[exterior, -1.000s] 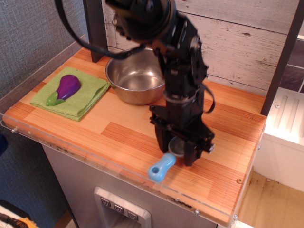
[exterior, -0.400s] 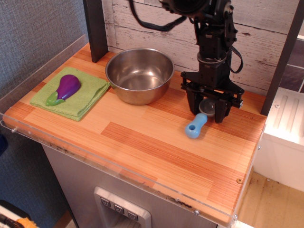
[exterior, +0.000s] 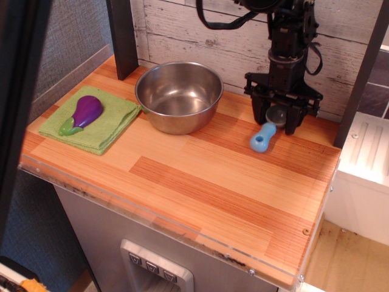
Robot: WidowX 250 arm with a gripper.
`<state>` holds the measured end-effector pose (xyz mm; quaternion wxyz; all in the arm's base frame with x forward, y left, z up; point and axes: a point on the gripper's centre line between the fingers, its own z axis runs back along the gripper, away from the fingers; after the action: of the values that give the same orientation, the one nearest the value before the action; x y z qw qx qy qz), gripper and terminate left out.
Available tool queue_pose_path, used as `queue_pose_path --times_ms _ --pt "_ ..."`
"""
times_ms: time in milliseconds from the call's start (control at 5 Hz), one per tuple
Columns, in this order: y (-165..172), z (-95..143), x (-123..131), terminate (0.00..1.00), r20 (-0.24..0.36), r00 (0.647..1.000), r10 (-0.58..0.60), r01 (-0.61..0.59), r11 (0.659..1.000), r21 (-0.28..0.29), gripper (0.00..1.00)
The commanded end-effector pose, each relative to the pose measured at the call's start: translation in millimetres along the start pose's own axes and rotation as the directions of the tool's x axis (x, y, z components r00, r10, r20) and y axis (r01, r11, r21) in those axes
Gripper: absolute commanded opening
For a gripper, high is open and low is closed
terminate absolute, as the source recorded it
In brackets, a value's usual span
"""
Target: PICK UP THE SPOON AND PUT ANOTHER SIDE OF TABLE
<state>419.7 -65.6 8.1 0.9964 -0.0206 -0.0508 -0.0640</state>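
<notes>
End effector clamps the spoon's grey bowl above the table.

Spoon in claw — table's back-right

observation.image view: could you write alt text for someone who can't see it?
A black robot gripper holds a blue-handled spoon at the back right of a wooden table. A steel bowl sits to its left, and a toy eggplant lies on a green cloth.
</notes>
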Motion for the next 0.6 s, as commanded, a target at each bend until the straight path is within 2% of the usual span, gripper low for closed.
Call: queue_pose_path --times_ms 0,200,400 --pt "4.0 2.5 -10.0 0.00 -0.013 1.000 0.009 -0.008 0.999 0.048 1.00" --pt "4.2 20.5 -9.6 0.00 0.032 0.999 0.008 -0.009 0.999 0.046 1.00" --pt "11.9 46.7 0.3 0.00 0.092 0.995 0.033 -0.034 0.999 0.003 1.00"
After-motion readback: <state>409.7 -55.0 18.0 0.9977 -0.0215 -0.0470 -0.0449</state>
